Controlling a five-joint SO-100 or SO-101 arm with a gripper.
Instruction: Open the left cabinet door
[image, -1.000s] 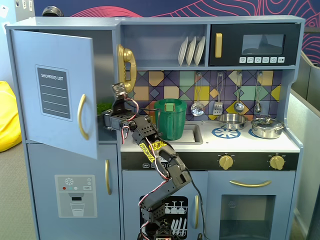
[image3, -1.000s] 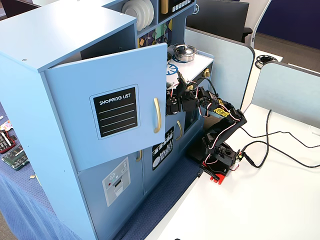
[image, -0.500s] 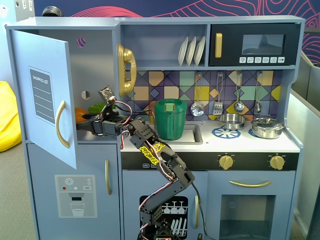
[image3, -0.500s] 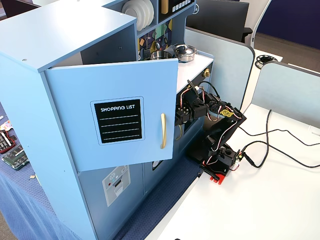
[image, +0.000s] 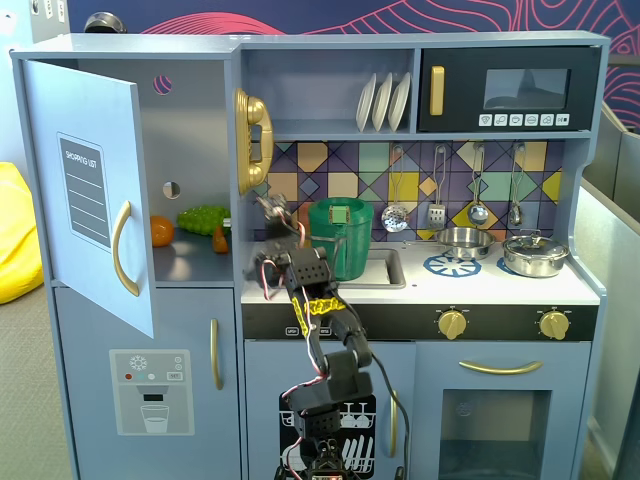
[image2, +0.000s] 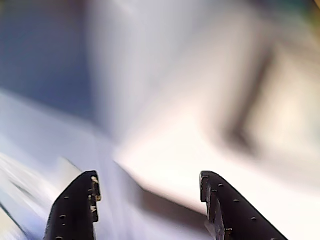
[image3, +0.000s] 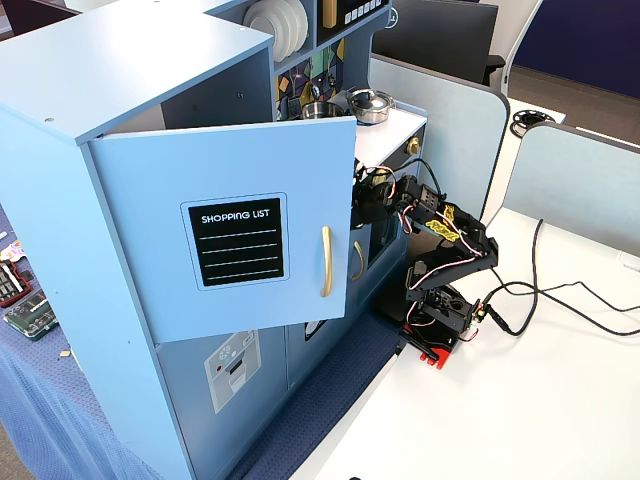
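The left cabinet door (image: 90, 190) is blue-grey with a "SHOPPING LIST" chalkboard panel and a curved gold handle (image: 122, 248). It stands swung open, well away from the cabinet front, in both fixed views (image3: 230, 240). My gripper (image: 268, 208) is to the right of the open cabinet, above the counter's left end and apart from the door and its handle (image3: 325, 260). It sits just behind the door's free edge in a fixed view (image3: 362, 195). In the wrist view the gripper (image2: 147, 177) is open and empty, and the scene behind it is blurred.
Inside the open cabinet lie an orange fruit (image: 162, 230) and a green toy (image: 203, 218). A gold phone (image: 252, 140) hangs on the cabinet side. A green pot (image: 340, 235) sits in the sink. The dispenser door (image: 150, 390) is below. Cables (image3: 560, 300) lie on the white table.
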